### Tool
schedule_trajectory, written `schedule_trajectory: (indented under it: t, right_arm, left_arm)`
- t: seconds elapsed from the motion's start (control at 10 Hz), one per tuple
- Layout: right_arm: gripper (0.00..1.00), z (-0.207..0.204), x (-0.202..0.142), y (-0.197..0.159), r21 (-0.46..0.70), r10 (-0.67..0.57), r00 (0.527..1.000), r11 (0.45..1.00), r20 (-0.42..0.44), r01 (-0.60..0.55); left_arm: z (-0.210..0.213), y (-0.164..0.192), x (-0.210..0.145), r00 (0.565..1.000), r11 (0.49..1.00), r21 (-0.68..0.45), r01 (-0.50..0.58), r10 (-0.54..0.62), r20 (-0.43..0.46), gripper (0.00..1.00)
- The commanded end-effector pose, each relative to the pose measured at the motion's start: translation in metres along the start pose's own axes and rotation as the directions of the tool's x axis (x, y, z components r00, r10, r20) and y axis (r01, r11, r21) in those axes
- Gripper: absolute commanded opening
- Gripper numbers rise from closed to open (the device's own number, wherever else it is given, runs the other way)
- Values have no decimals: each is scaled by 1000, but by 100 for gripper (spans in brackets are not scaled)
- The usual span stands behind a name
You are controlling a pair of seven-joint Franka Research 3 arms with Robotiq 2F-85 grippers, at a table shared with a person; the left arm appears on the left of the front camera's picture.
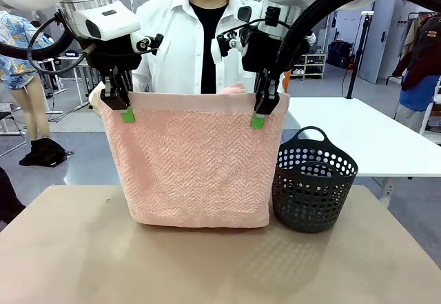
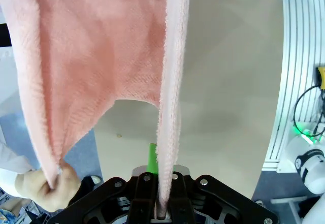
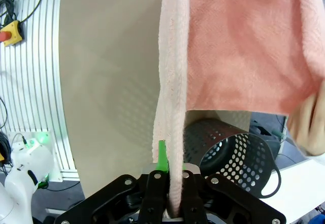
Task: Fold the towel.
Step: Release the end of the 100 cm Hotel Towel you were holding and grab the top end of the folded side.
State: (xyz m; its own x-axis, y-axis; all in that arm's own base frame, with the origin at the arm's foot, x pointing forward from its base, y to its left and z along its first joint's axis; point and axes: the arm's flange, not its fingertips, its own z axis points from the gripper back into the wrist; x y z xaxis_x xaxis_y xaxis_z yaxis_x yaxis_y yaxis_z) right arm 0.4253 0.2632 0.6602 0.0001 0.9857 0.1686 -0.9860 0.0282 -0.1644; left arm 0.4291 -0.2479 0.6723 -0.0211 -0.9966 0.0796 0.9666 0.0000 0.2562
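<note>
Closest to me, over the bare tabletop (image 1: 83,249), I am holding the towel (image 1: 196,159) up as a hanging sheet. Its lower fold seems to be resting on the surface, just beside the basket (image 1: 313,183). My left end effector (image 1: 125,113) is pinching one top corner and my right end effector (image 1: 259,116) the other, both pressed tight on the cloth. Behind the towel, a person is holding its far layer.

I am judging two risks. If either of us is pulling unevenly, the thin edge could be slipping out of my grip. The swinging cloth could also be nudging the basket over.

My wrist views are showing what the front view is hiding: two separate layers, and the person's hand (image 2: 48,186) gripping a far corner. The front view is showing the level top edge.
</note>
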Motion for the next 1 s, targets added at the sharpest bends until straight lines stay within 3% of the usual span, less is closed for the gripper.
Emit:
schedule_trajectory:
  t: [0.0,0.9]
  right_arm:
    - [0,1,0,-1,-3,1,1000,1000,0,-1]
    - [0,1,0,-1,-3,1,1000,1000,0,-1]
  left_arm:
    - [2,1,0,1000,1000,-2,7,-7,1,0]
    - [2,1,0,1000,1000,-2,7,-7,1,0]
